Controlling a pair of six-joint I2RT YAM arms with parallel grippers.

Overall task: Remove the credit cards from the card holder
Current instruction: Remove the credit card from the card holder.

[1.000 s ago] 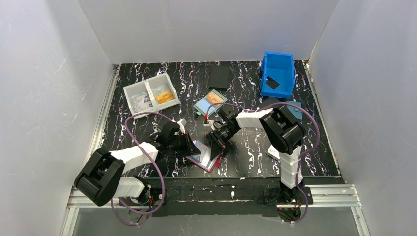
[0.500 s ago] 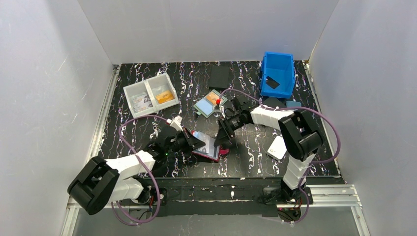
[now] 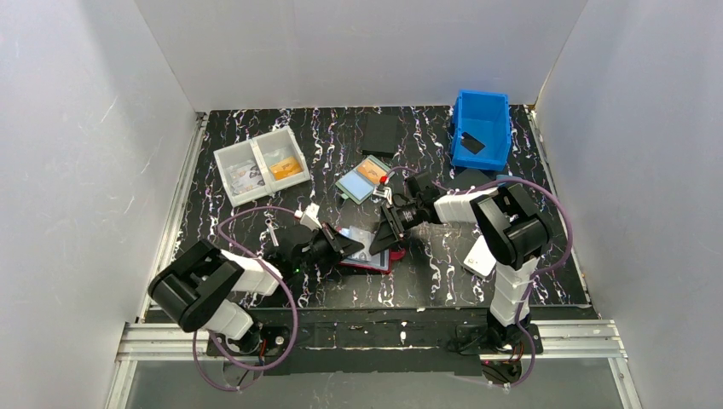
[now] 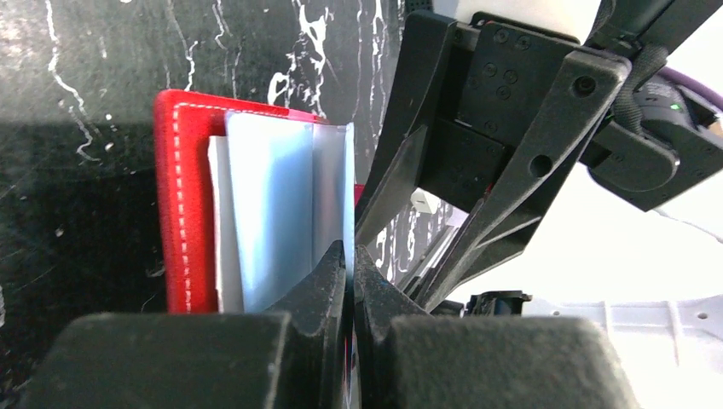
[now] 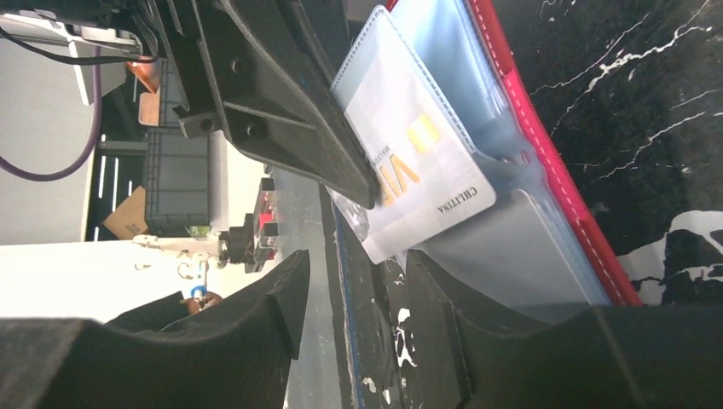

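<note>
The dark-red card holder lies spread open on the table's front middle, its light-blue inside up. My left gripper is shut on the edge of an inner clear leaf of the card holder. A pale credit card printed "VIP" sits in that leaf and sticks partly out. My right gripper is open at the holder's right side; in its wrist view its jaws stand apart, one finger against the lower pocket beside the red edge. Light-blue cards show between the two grippers.
A teal-framed case with an orange card lies just behind the grippers. A white two-compartment tray is back left, a blue bin back right, a flat black item at the back, and a white object left of the right arm's base.
The card holder has moved right and a little back and now lies flatter. My left arm reached further right with it. My right gripper rose a little at the holder's right side.
</note>
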